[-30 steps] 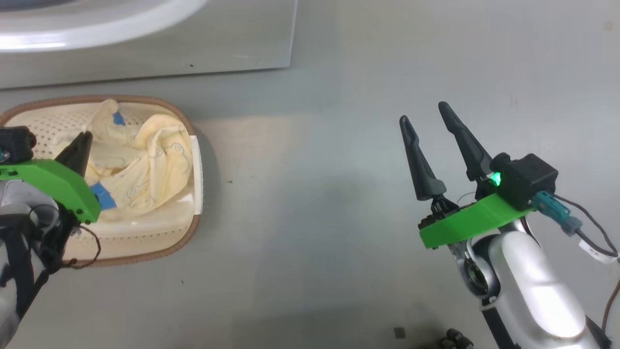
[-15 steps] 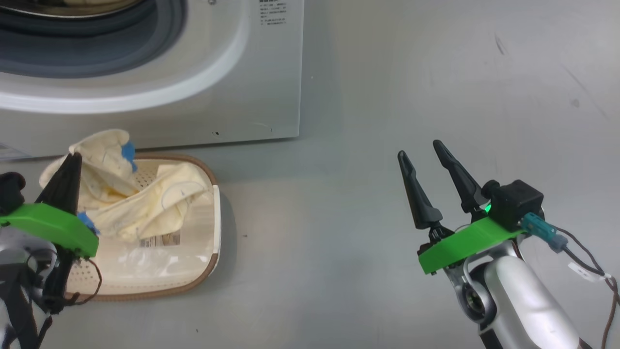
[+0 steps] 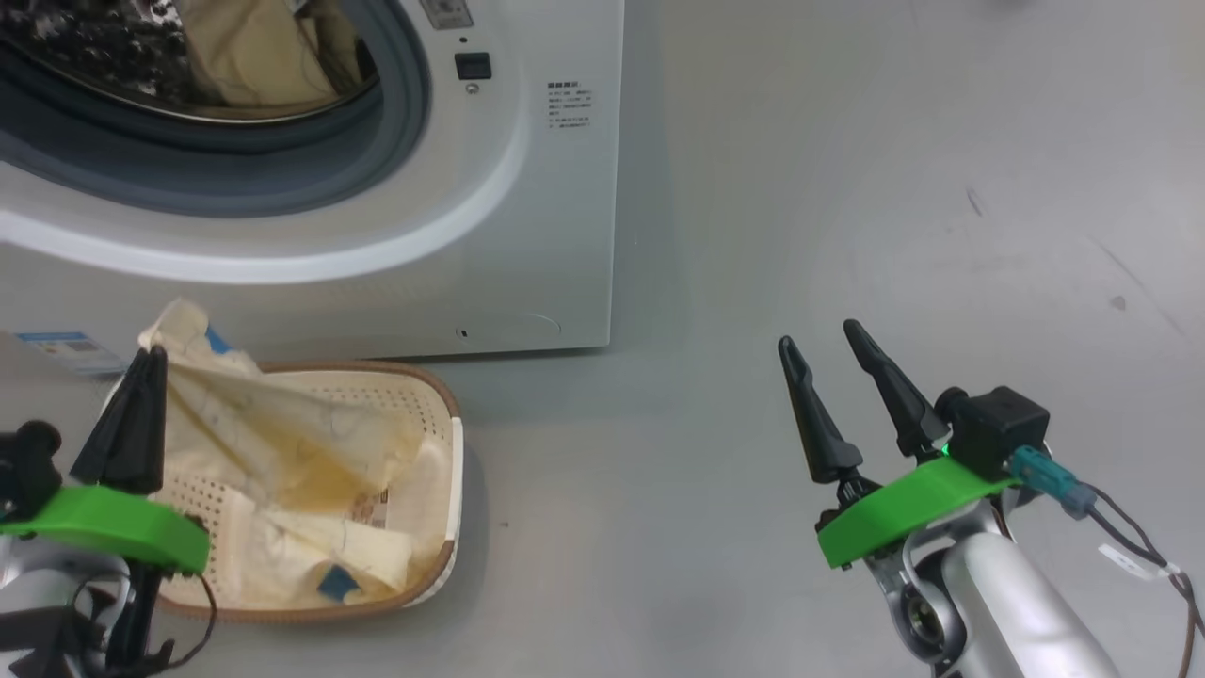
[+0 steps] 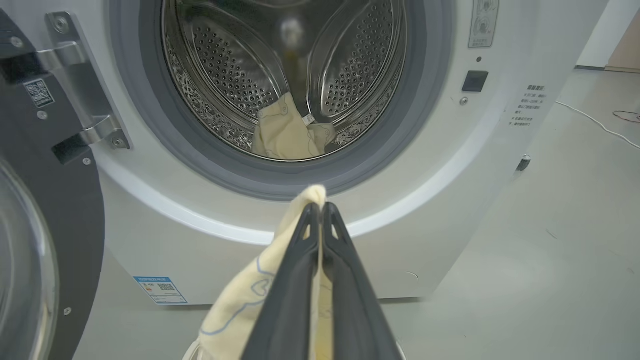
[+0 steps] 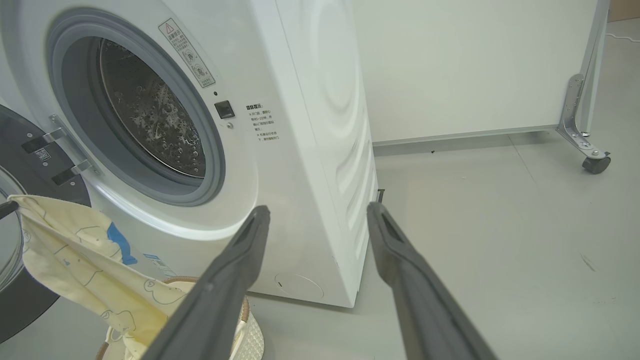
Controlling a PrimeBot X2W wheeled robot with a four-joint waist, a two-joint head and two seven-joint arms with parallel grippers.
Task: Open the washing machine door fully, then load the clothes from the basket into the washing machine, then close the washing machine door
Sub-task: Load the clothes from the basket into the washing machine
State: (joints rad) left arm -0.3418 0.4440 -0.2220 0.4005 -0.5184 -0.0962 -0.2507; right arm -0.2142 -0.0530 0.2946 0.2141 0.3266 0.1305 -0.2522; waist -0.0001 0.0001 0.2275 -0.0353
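Note:
The washing machine [image 3: 527, 188] stands with its opening bare, and one cream garment [image 4: 285, 135] lies in the steel drum [image 4: 235, 75]. Its door [image 4: 45, 200] hangs swung out at the left of the left wrist view. My left gripper [image 3: 141, 377] is shut on a cream-yellow garment [image 3: 245, 414] with blue patches, held up above the basket [image 3: 414, 381]; its tail still trails into the basket. More clothes [image 3: 320, 556] lie on the basket's bottom. In the left wrist view the held garment [image 4: 240, 305] drapes below the drum opening. My right gripper [image 3: 817, 335] hovers open over the floor, well to the right.
A blue label sticker [image 3: 66, 344] sits low on the washer's front. Grey floor stretches to the right of the machine. A white panel on a caster leg [image 5: 595, 162] stands behind, and a thin cable [image 4: 600, 125] lies on the floor at the far right.
The head camera has tilted up, bringing the washer's opening into view. My left gripper has lifted a garment out of the basket. The right gripper has stayed open and risen a little.

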